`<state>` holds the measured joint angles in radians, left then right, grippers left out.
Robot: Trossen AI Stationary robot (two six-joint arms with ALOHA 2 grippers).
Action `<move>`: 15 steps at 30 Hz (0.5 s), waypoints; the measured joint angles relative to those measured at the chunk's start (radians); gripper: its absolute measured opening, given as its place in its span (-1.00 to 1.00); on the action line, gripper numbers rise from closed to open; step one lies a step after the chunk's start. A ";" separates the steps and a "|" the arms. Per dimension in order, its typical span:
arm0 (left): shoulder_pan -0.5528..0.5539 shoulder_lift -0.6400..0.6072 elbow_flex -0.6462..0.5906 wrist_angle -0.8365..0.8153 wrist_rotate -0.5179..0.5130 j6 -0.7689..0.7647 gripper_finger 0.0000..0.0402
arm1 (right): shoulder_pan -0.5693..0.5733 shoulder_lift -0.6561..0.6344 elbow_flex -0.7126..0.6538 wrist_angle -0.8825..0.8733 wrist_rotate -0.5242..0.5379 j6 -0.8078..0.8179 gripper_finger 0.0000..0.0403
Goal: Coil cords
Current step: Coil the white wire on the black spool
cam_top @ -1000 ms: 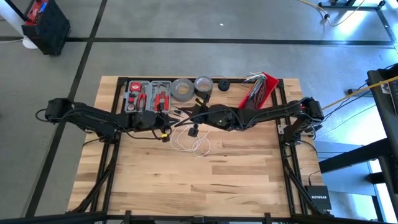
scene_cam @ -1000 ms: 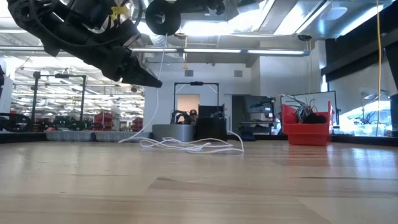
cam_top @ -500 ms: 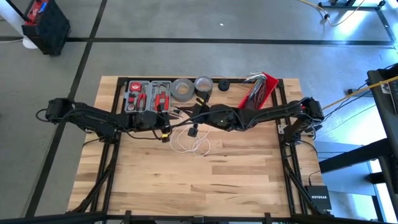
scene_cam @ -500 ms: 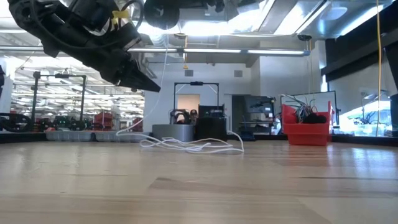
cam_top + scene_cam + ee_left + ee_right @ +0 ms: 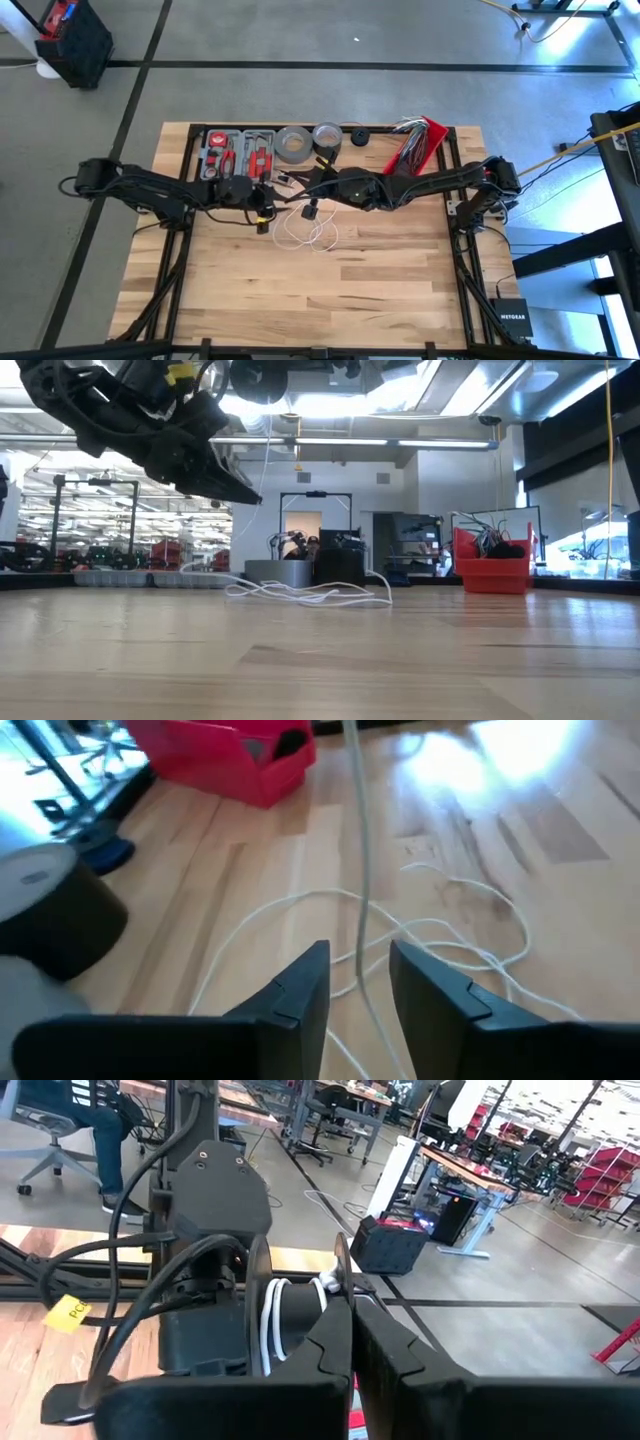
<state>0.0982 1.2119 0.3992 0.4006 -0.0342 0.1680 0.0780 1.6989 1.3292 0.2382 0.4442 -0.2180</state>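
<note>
The thin white cord lies in loose loops (image 5: 310, 232) on the wood at mid-table, also seen in the low view (image 5: 300, 593). One strand (image 5: 358, 870) rises from the loops to a black spool (image 5: 285, 1320). The spool carries a few white turns and is held high over the table by my right gripper (image 5: 350, 1305), which is shut. My left gripper (image 5: 358, 975) is open just left of the spool (image 5: 311, 210), above the table (image 5: 250, 495). The rising strand passes between its fingers; I cannot tell whether it touches them. My right gripper pinches the spool's thin round flange (image 5: 341, 1265) between its two fingers, at the rim. The spool is lifted clear, high over the table. The cord hangs from it down to the loops on the wood.
Along the far edge stand a grey tool tray with red tools (image 5: 238, 152), two grey tape rolls (image 5: 293, 145) (image 5: 326, 134), a small black part (image 5: 358, 137) and a red bin of wires (image 5: 418, 145). Bare wood (image 5: 300, 300) spreads toward the near edge.
The spool in my right gripper has risen a little. My left gripper has tipped slightly and eased toward the table's near edge. The cord's left loop, which lay on the wood, is now lifted off it.
</note>
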 joint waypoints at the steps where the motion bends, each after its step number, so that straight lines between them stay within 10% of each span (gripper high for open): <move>1: 0.007 0.004 0.000 -0.001 0.003 0.000 -0.52 | 0.000 0.000 0.000 0.000 0.000 0.000 -0.97; 15: 0.029 0.020 0.000 -0.001 -0.004 -0.048 -0.97 | 0.000 0.000 -0.001 -0.010 0.000 0.001 -0.97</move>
<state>0.1272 1.2324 0.3996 0.3996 -0.0384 0.1205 0.0780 1.6993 1.3285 0.2286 0.4442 -0.2171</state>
